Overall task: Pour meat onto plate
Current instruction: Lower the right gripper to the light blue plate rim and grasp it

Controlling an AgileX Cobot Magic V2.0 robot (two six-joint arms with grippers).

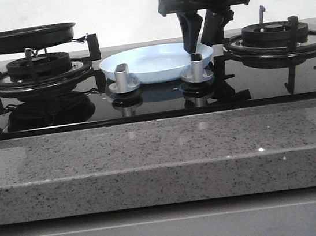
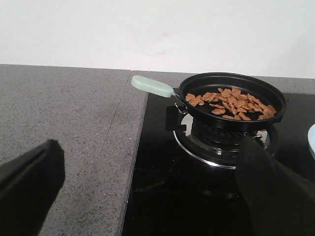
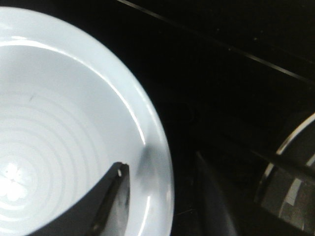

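Note:
The meat [image 2: 230,103], many small light-brown pieces, lies in a black frying pan [image 2: 231,98] with a pale green handle [image 2: 152,86]. The pan [image 1: 25,37] sits on the left burner. The pale blue plate [image 1: 154,63] rests on the black glass between the burners and holds nothing. My right gripper [image 1: 198,44] is open and straddles the plate's right rim [image 3: 160,162]: one finger [image 3: 110,199] is over the plate's inside, the other [image 3: 211,191] is outside it. My left gripper [image 2: 150,142] is wide open and empty, short of the pan. It is out of the front view.
Two silver knobs [image 1: 122,76] [image 1: 197,65] stand in front of the plate. The right burner [image 1: 275,35] with its black grate is beside my right gripper. A speckled granite counter [image 2: 59,113] lies left of the stove and along its front [image 1: 163,158].

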